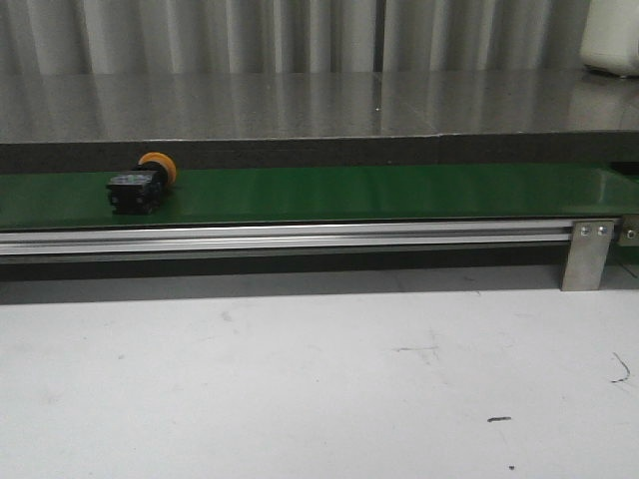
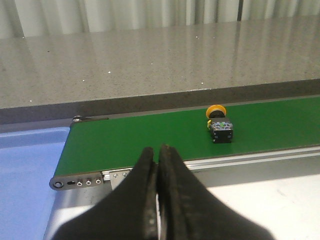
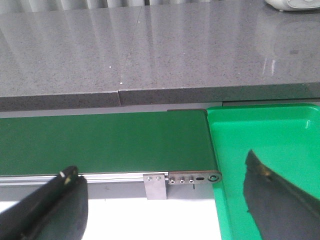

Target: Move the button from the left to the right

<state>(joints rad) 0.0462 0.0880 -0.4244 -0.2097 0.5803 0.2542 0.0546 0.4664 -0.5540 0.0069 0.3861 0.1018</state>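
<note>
The button [image 1: 140, 186], a black square body with a round orange-yellow cap, lies on its side on the green belt [image 1: 379, 192] toward the left end. It also shows in the left wrist view, the button [image 2: 220, 126] lying on the belt [image 2: 135, 142] beyond and to one side of my left gripper [image 2: 157, 150]. That gripper is shut with nothing in it and hangs short of the belt's near rail. My right gripper [image 3: 160, 167] is open and empty, near the belt's right end [image 3: 125, 140]. Neither gripper shows in the front view.
A grey stone counter [image 1: 319, 105] runs behind the belt. A metal rail [image 1: 290, 238] with a bracket [image 1: 587, 253] fronts it, above a white tabletop [image 1: 300, 389]. A green tray [image 3: 270, 145] adjoins the belt's right end, a blue tray [image 2: 27, 165] its left end.
</note>
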